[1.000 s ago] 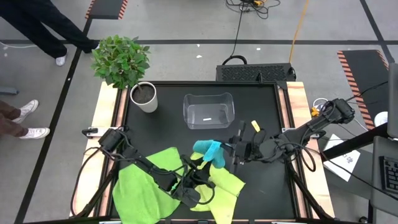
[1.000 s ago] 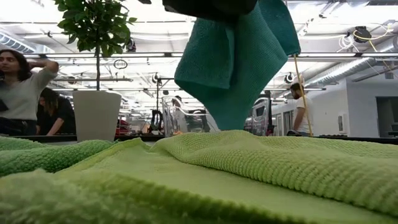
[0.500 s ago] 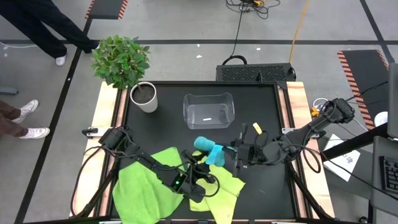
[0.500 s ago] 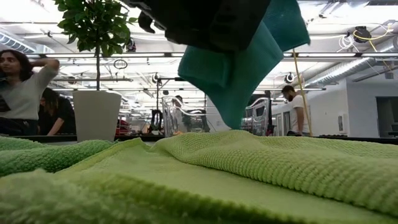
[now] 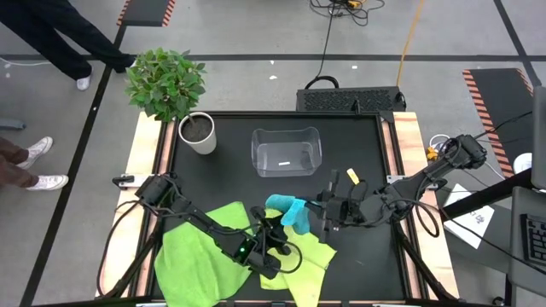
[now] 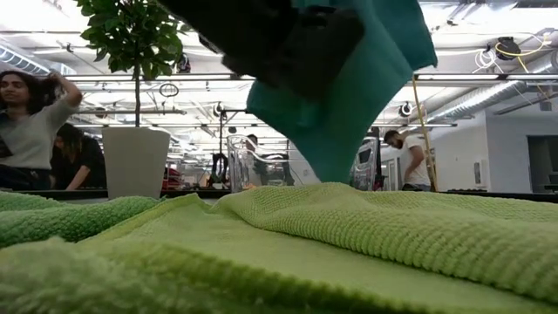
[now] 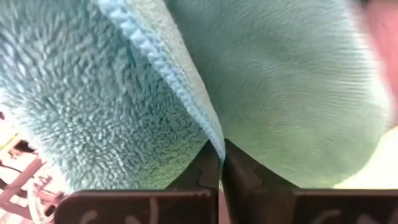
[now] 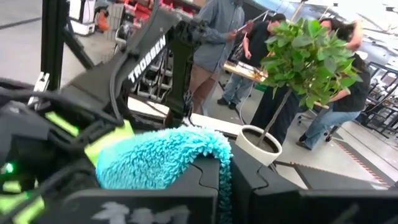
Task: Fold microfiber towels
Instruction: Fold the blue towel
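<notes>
While both dark arms are reaching low toward the worktop [image 5: 358,145] middle, left hand [image 5: 271,223] and right hand [image 5: 314,207] are pinching the raised turquoise blue microfiber towel [image 5: 287,209] from opposite sides.

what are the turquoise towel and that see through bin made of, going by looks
The turquoise towel: looks like soft microfiber or fleece, matte; the left wrist view shows a fuzzy looped pile and a stitched edge.

The bin: most likely clear hard plastic, glossy; the dark table shows through its walls and its rim catches light. Glass cannot be ruled out.
</notes>
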Motion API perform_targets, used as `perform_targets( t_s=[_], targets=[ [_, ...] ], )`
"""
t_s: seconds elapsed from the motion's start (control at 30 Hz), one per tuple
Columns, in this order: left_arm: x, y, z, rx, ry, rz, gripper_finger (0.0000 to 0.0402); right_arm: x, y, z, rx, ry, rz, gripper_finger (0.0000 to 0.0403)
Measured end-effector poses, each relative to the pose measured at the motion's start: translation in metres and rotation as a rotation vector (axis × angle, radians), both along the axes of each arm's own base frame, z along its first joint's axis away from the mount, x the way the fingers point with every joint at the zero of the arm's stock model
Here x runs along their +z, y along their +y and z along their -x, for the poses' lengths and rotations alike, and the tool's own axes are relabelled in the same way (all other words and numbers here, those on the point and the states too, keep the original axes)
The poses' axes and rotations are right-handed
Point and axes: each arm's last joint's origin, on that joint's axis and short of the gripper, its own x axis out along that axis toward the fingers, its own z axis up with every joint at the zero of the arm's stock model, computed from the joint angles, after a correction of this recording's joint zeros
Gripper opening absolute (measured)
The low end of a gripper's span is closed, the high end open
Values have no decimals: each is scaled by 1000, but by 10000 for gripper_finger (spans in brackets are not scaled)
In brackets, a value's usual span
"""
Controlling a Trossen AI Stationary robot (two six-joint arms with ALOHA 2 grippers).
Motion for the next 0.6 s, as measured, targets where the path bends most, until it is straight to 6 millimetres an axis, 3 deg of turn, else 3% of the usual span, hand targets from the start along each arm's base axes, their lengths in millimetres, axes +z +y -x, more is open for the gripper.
perform_targets(
  t_s=[0.2, 0.43, 0.6],
  targets=[
    [0, 1, 20, 25, 75, 7, 3, 0, 3, 10, -30, 28, -9, 0],
    [31, 8, 49, 49, 141, 40, 2, -5, 7, 21, -49, 77, -23, 0],
    [53, 25, 58, 47, 225, 78, 1, -12, 1, 23, -82, 146, -34, 0]
  ],
)
